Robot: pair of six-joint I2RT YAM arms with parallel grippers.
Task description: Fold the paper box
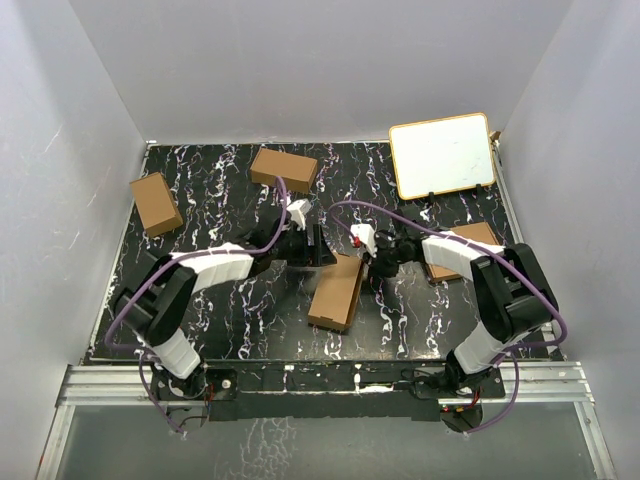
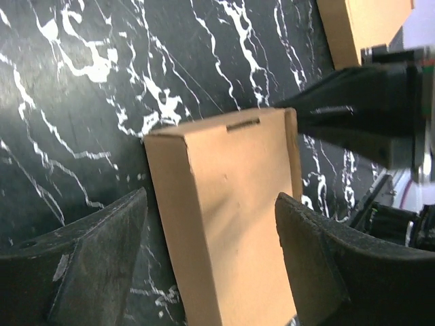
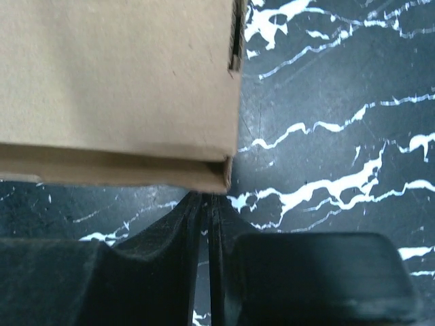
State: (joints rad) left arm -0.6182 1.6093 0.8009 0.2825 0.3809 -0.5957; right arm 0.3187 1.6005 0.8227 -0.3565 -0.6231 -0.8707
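Note:
The paper box point(image 1: 338, 292) is a slim oblong brown carton lying on the black marbled table, slanting from the centre toward the near edge. My left gripper point(image 1: 318, 246) is open at the carton's far end. In the left wrist view point(image 2: 211, 199) the carton point(image 2: 231, 224) lies between the spread fingers, with a gap to the left finger point(image 2: 102, 258). My right gripper point(image 1: 369, 264) is shut and empty. In the right wrist view point(image 3: 206, 198) its tips touch the carton point(image 3: 115, 81) at a side corner.
Two shorter brown cartons point(image 1: 156, 203) point(image 1: 284, 168) lie at the far left and far centre. A white board with a yellow frame point(image 1: 441, 155) stands at the far right. A flat brown pile of sheets point(image 1: 470, 238) lies under the right arm.

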